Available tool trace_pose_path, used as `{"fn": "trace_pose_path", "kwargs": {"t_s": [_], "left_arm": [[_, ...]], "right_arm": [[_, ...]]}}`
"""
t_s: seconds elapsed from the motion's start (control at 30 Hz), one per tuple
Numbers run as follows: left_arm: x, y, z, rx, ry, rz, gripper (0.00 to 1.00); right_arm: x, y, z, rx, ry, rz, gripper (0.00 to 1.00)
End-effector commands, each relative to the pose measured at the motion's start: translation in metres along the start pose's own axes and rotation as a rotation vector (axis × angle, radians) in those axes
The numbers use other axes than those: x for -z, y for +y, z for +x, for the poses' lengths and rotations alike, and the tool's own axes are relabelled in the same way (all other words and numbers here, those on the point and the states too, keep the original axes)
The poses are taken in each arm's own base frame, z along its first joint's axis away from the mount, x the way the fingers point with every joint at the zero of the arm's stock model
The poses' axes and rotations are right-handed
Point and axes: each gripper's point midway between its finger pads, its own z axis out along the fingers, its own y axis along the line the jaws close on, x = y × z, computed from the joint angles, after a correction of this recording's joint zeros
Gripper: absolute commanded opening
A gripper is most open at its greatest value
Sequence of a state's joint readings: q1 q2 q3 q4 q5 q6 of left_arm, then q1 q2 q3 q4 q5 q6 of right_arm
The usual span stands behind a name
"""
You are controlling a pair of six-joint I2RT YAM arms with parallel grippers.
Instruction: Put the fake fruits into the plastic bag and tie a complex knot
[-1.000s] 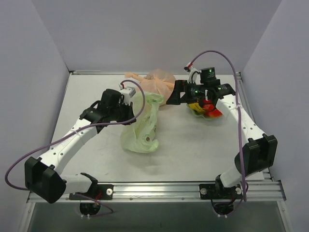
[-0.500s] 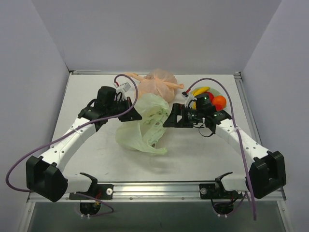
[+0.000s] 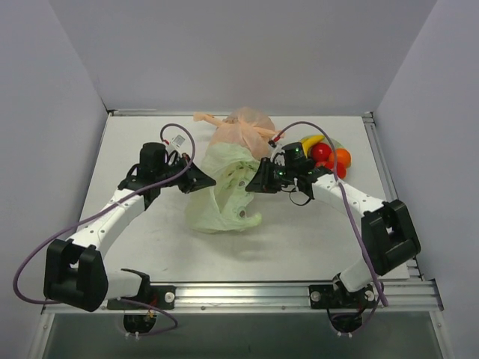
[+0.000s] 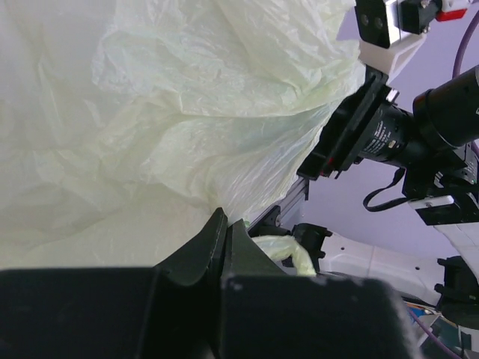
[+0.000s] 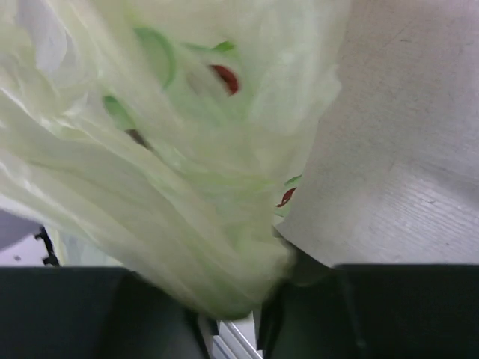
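Observation:
The pale green plastic bag (image 3: 224,196) hangs bunched at the table's middle, held up between both arms. My left gripper (image 3: 203,179) is shut on its left edge; in the left wrist view the jaws (image 4: 224,224) meet on thin film, and bag (image 4: 150,112) fills the frame's left and upper part. My right gripper (image 3: 258,182) is shut on the right edge, where bunched bag (image 5: 165,149) runs down between its fingers (image 5: 239,299). The fake fruits sit behind the right arm: yellow bananas (image 3: 310,140), a red one (image 3: 322,152) and an orange one (image 3: 343,156).
A peach-orange knotted bag (image 3: 243,129) lies just behind the green bag. The fruits rest in a pale dish (image 3: 337,142) at the back right. Grey walls enclose the table (image 3: 299,232) on three sides. The right arm's wrist (image 4: 389,127) shows close in the left wrist view.
My right arm left the fruit dish, swung left to the bag's right edge and closed on it. My left gripper kept its grip and held the bag in place.

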State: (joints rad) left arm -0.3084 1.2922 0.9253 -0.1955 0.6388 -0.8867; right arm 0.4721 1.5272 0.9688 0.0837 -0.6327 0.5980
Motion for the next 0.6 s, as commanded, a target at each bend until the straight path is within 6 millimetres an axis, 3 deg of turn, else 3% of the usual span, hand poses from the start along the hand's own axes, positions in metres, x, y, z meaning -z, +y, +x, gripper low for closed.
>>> {"fn": "trace_pose_path", "kwargs": {"t_s": [0.0,0.03,0.07,0.2,0.27,0.43,0.5,0.53,0.57], "left_arm": [[0.010,-0.024,-0.011,-0.005,-0.039,0.119,0.00],[0.013,-0.025,-0.015,-0.041,-0.057,0.115,0.00],[0.017,-0.022,-0.016,-0.049,-0.058,0.089,0.00],[0.044,-0.007,-0.052,-0.154,-0.156,-0.033,0.00],[0.053,-0.005,-0.058,-0.200,-0.192,-0.056,0.00],[0.057,0.010,-0.060,-0.258,-0.200,-0.144,0.00],[0.052,0.013,-0.054,-0.247,-0.160,-0.135,0.00],[0.049,0.012,-0.051,-0.257,-0.146,-0.127,0.00],[0.046,0.015,-0.047,-0.255,-0.128,-0.127,0.00]], "right_arm": [[-0.005,0.017,-0.028,0.036,-0.053,-0.053,0.15],[-0.004,0.015,-0.028,0.059,-0.042,-0.044,0.04],[0.004,0.013,-0.028,0.055,-0.016,-0.027,0.00],[0.043,-0.010,-0.037,0.105,0.011,0.083,0.00],[0.058,-0.024,-0.032,0.147,0.042,0.128,0.00],[0.068,-0.039,-0.014,0.226,0.147,0.210,0.01],[0.066,-0.035,-0.008,0.257,0.180,0.205,0.15],[0.067,-0.031,-0.009,0.269,0.182,0.200,0.33],[0.067,-0.029,-0.007,0.279,0.191,0.197,0.42]]}}
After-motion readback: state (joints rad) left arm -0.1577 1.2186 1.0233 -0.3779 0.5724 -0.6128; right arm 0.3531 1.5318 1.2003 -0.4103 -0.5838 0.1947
